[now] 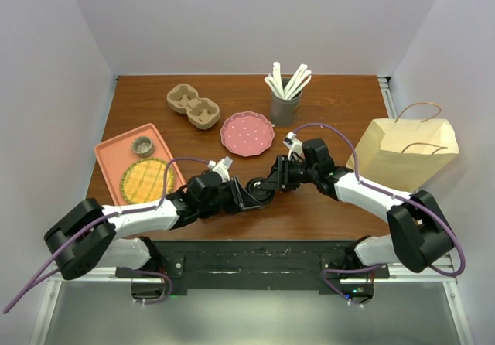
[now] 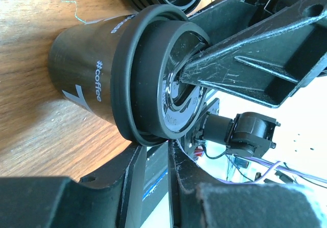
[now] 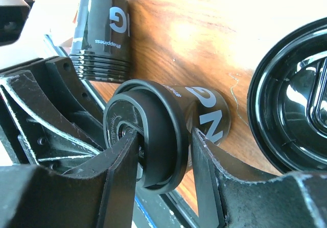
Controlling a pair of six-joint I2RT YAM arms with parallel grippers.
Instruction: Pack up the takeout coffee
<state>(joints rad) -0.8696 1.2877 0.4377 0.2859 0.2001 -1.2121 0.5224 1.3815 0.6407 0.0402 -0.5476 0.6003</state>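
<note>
A black takeout coffee cup (image 2: 84, 74) with white lettering lies on its side on the wooden table between both arms. A black lid (image 2: 153, 80) sits on its mouth. My right gripper (image 3: 164, 136) is shut on that lid (image 3: 158, 136), one finger in the lid's top recess and the other under the rim against the cup wall (image 3: 212, 113). My left gripper (image 2: 168, 147) has its fingers close together, pinching the lid's rim from the opposite side. From above, the left gripper (image 1: 246, 195) and right gripper (image 1: 272, 181) meet at mid-table and mostly hide the cup (image 1: 256, 185).
A second black cup (image 3: 102, 31) and a loose black lid (image 3: 299, 100) lie close by. Also here are a paper bag (image 1: 406, 155) at the right, a pulp cup carrier (image 1: 193, 105), a pink plate (image 1: 247, 134), a grey holder of stirrers (image 1: 285, 101) and an orange tray (image 1: 116, 148) at the left.
</note>
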